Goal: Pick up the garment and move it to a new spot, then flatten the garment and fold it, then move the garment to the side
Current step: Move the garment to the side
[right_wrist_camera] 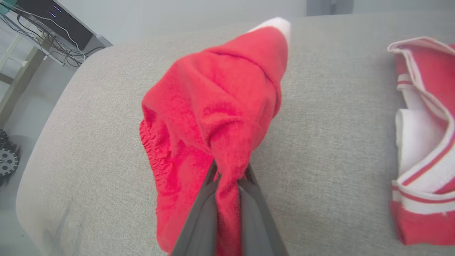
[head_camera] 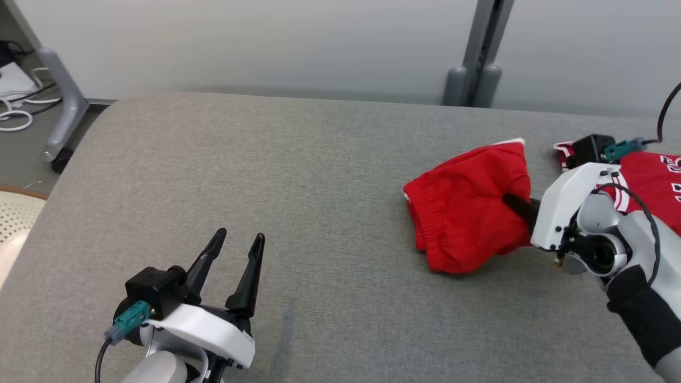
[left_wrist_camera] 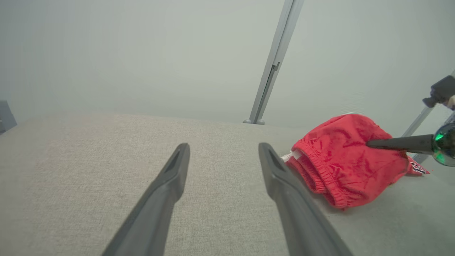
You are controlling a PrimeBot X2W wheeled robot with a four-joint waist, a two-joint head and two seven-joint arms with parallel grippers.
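The garment [head_camera: 465,205] is a bunched pair of red shorts with an elastic waistband, at the right of the grey padded table [head_camera: 266,186]. My right gripper [head_camera: 511,202] is shut on a fold of it. In the right wrist view the red cloth [right_wrist_camera: 213,117] is pinched between the two dark fingers [right_wrist_camera: 199,220] and hangs lifted above the table. The left wrist view shows the shorts [left_wrist_camera: 348,160] at the right, with the right gripper's finger [left_wrist_camera: 398,143] reaching into them. My left gripper [head_camera: 239,242] stands open at the lower left with nothing between its fingers [left_wrist_camera: 170,177].
A second red garment with white trim [head_camera: 649,175] lies at the far right edge, behind my right arm; it shows again as red-and-white cloth [right_wrist_camera: 426,142]. A grey post [head_camera: 479,53] stands behind the table. Cables and a wheeled frame leg [head_camera: 58,106] are at the far left.
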